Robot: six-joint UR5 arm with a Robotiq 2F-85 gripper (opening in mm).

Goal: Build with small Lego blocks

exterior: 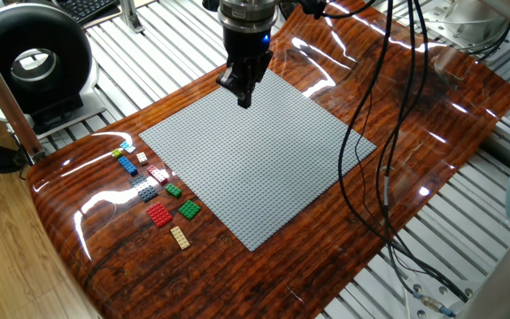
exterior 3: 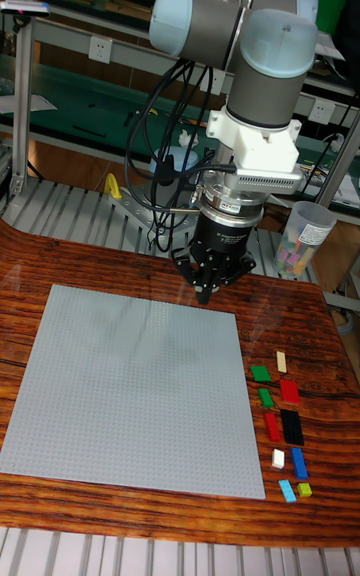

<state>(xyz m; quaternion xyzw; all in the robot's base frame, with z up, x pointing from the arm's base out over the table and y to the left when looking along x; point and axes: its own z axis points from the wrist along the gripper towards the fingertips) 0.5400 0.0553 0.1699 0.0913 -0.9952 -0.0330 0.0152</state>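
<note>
Nothing built: the baseplate point(exterior: 259, 159) is bare, the small Lego blocks point(exterior: 158, 190) lie loose at lower left. The gripper point(exterior: 244, 96), fingers seemingly together and empty, hovers at its top corner.

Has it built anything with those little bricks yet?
Nothing yet: the grey baseplate is bare. The small Lego blocks lie loose on the wooden table beside it. The gripper hovers over the baseplate's far corner, apparently empty. All the building remains.

We see a grey arm point(exterior 3: 255, 31) with pale blue joint caps, a white ribbed collar, and a black cylindrical wrist. Black cables loop beside it, and the gripper point(exterior 3: 210, 288) carries 2 dark fingers.
</note>
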